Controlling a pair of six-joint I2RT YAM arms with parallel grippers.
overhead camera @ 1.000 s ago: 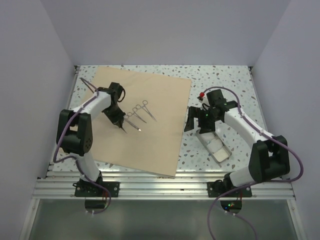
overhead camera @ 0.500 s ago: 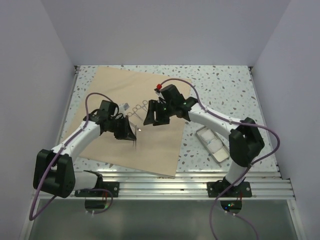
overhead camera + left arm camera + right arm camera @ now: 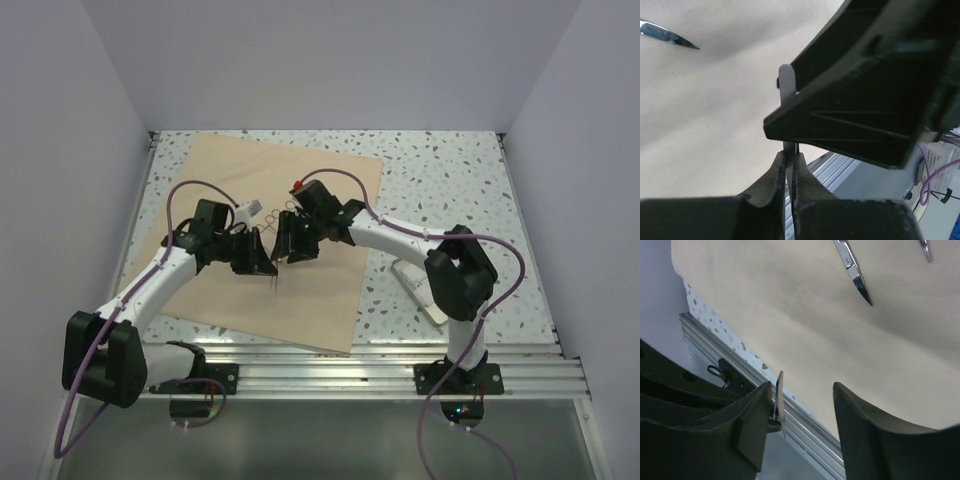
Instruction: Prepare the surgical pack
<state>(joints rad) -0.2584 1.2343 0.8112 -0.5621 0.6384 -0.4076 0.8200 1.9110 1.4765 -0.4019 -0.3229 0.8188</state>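
The surgical pack [image 3: 315, 290] is a wide tan sheet spread flat on the speckled table, also seen in the left wrist view [image 3: 700, 110] and the right wrist view [image 3: 790, 305]. My left gripper [image 3: 262, 262] hovers over the middle of the sheet, shut [image 3: 788, 160] on a thin metal instrument [image 3: 786, 95]. My right gripper [image 3: 283, 248] is close against it from the right. Its jaws stand open [image 3: 802, 387], with the metal instrument [image 3: 779, 400] against the inner face of one finger and the other finger well apart.
Ring-handled steel instruments [image 3: 283, 212] lie on the sheet just behind the grippers; their pointed tips show in the right wrist view [image 3: 856, 277]. A small shiny metal tray [image 3: 425, 298] sits right of the sheet, partly under the right arm. An aluminium rail [image 3: 330, 365] runs along the near edge.
My right arm swung left from the tray to over the sheet, its jaws narrowing. My left arm carried the metal instrument toward the sheet's middle, and the two grippers now meet.
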